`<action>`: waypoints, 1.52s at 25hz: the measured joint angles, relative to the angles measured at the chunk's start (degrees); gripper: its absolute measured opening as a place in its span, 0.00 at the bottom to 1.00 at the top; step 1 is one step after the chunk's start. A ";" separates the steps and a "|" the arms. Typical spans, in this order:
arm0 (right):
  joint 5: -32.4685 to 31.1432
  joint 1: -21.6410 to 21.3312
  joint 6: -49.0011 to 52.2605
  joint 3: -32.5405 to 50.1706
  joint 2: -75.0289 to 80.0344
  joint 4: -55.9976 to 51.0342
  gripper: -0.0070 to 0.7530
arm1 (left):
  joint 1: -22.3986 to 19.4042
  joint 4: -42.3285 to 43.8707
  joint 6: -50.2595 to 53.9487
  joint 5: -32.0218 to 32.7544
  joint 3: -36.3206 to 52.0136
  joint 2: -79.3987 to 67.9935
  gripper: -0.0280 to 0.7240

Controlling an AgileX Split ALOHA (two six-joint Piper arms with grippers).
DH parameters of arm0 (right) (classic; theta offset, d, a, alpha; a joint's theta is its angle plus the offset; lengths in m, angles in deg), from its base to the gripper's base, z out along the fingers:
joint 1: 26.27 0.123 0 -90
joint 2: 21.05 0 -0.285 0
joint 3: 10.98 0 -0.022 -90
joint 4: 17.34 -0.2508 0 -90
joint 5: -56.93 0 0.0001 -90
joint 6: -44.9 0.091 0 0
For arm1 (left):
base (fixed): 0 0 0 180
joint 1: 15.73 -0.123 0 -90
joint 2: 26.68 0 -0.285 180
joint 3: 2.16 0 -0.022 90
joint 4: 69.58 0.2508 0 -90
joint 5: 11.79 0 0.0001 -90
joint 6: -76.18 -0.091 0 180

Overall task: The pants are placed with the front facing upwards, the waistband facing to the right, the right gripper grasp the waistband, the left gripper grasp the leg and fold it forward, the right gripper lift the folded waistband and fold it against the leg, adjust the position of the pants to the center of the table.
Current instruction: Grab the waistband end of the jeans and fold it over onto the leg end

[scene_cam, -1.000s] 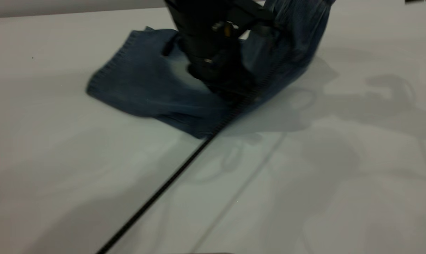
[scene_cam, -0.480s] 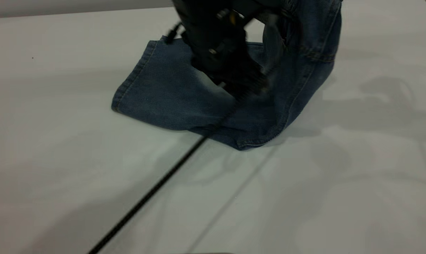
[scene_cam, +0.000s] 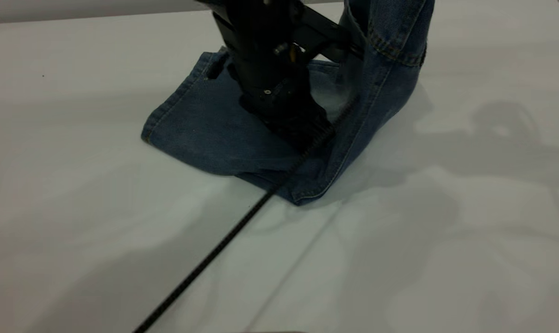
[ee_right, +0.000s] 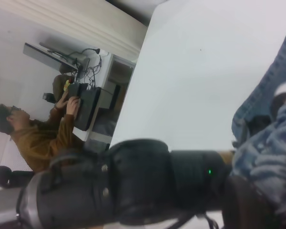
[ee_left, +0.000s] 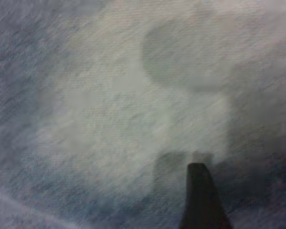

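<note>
Exterior view: pants (scene_cam: 214,125) lie on surface (scene_cam: 76,208) toward far middle, leg end flat, waistband (scene_cam: 390,27) side lifted up out of frame. Right tool not visible here; cannot tell its state, though raised cloth suggests it holds that end for fold onto leg. Left tool (scene_cam: 288,115) sits low over flat leg, likely pinning it as anchor; one fingertip (ee_left: 200,200) on pale patch, opening not discernible

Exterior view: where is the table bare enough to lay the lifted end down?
Bare smooth white table lies left of and in front of the short blue denim pants, and right of them. Crowded: the left gripper presses mid-pants, its black braided cable crossing the front.
</note>
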 joint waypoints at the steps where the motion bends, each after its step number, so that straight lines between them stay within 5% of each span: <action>1: 0.00 0.00 -0.23 0.00 0.00 0.00 0.05 | 0.34 0.00 0.00 -0.08 0.00 0.00 0.60; 5: -0.06 0.00 -0.25 0.00 0.00 -0.07 0.05 | -0.70 0.00 0.12 2.21 0.00 1.55 0.60; 10: 3.63 2.78 -0.32 0.00 0.00 -0.83 0.05 | -7.04 2.52 0.12 4.99 0.00 11.13 0.60; 18: 24.84 16.39 -3.45 -0.78 0.06 -6.94 0.05 | -16.12 5.66 0.12 9.65 0.00 31.30 0.58; 23: 38.44 26.27 -5.20 -7.94 3.67 -9.61 0.05 | -16.46 5.78 -0.11 11.02 0.00 42.12 0.53; 29: 41.87 34.54 -5.42 -19.32 13.43 -9.88 0.05 | -16.46 5.73 -0.18 13.97 0.00 46.98 0.52; 38: 47.98 39.45 -5.46 -30.25 25.43 -10.12 0.18 | -16.46 3.25 -0.18 17.72 0.11 47.06 0.51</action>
